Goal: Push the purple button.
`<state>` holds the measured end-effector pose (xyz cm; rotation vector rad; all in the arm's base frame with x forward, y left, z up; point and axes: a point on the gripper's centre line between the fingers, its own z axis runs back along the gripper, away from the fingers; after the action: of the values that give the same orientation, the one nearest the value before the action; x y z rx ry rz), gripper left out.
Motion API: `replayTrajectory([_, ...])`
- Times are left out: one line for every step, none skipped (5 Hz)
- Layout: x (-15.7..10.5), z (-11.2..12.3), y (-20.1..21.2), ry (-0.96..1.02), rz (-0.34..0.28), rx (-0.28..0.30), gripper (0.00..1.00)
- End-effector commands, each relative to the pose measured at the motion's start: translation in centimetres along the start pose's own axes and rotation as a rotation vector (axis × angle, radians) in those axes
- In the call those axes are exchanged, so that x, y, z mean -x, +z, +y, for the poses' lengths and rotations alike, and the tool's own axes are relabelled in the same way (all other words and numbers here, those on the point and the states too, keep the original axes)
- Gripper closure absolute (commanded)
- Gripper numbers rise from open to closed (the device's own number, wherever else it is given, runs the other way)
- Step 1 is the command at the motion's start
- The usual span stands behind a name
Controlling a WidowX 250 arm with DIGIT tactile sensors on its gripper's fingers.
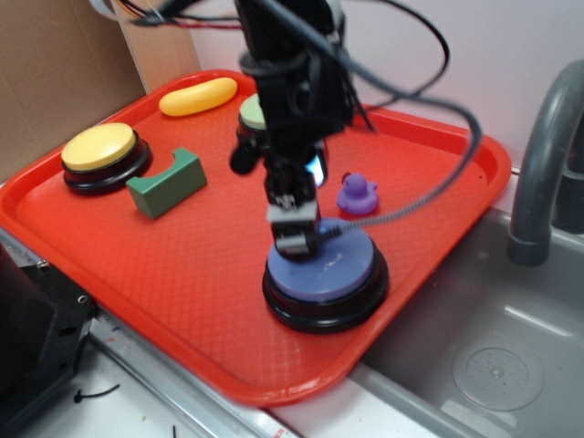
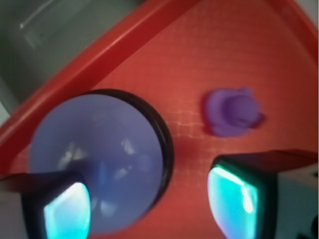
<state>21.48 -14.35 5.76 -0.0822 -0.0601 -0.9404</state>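
Note:
The purple button (image 1: 333, 266), large with a bluish-purple domed top on a black base, sits near the front right of the red tray (image 1: 182, 301). My gripper (image 1: 295, 239) points down at the button's far-left edge, at or just above the dome. In the wrist view the button (image 2: 94, 149) fills the lower left. The gripper (image 2: 149, 204) is open and empty: one fingertip (image 2: 67, 211) hangs over the dome, the other (image 2: 234, 199) over bare tray beside it.
A small purple toy duck (image 1: 357, 194) stands just behind the button, also in the wrist view (image 2: 233, 112). A yellow-topped button (image 1: 99, 148), green block (image 1: 167, 182), yellow oblong toy (image 1: 198, 96) and half-hidden green-topped button (image 1: 253, 114) lie further back. Sink (image 1: 493, 356) and faucet (image 1: 547, 164) are right.

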Motion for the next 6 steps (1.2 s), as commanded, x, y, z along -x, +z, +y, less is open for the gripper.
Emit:
replayTrajectory([-1.3, -1.7, -0.9, -0.115, 0.015, 0.002, 0.00])
replayTrajectory([-1.2, -1.6, -0.3, -0.115, 0.017, -0.013, 0.00])
replayTrajectory([-0.7, -1.4, 1.5, -0.094, 0.006, -0.050, 0.00])
replayTrajectory([0.3, -1.1, 3.7, -0.050, -0.004, -0.093, 0.00])
replayTrajectory([0.9, -1.0, 4.7, -0.029, -0.008, -0.107, 0.00])
replayTrajectory([1.2, -1.1, 5.4, -0.020, 0.000, -0.109, 0.00])
